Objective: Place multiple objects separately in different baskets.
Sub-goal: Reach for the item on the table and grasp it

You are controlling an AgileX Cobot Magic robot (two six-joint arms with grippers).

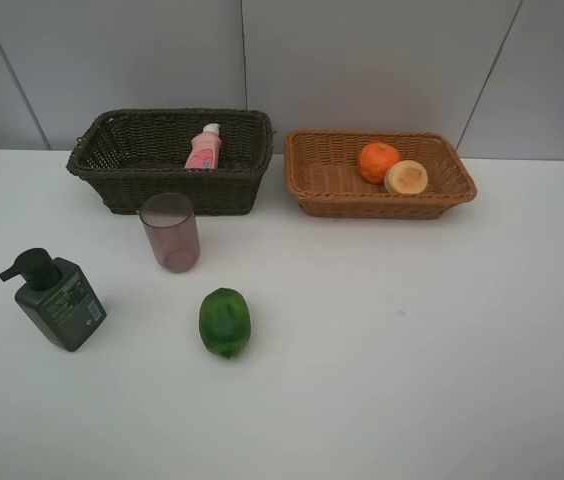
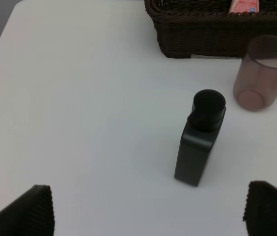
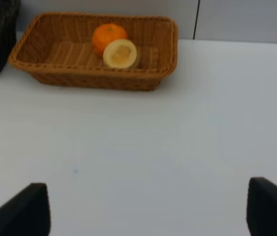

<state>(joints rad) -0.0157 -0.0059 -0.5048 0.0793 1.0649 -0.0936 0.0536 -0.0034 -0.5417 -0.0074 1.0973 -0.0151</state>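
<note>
Gaping wide, left gripper (image 2: 151,211): fingers (image 2: 33,211) spread, nothing between. Pump bottle (image 2: 200,142) stands upright on the table (image 1: 412,350) ahead of them, off the gap's centre line. Mauve cup (image 2: 263,73) is beyond it, before the dark basket (image 1: 167,118). Right gripper (image 3: 148,209) is likewise spread and empty, facing the tan basket (image 3: 94,78). Green fruit (image 1: 224,322) lies mid-table. Likely the left arm's reach: bottle nearer it, long axis vertical.

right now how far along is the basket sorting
Done: pink bottle in the dark basket; orange and pale round fruit in the tan basket. In hand: nothing; left tool and right tool are open and empty. Left on the table: cup, pump bottle, green fruit.
</note>
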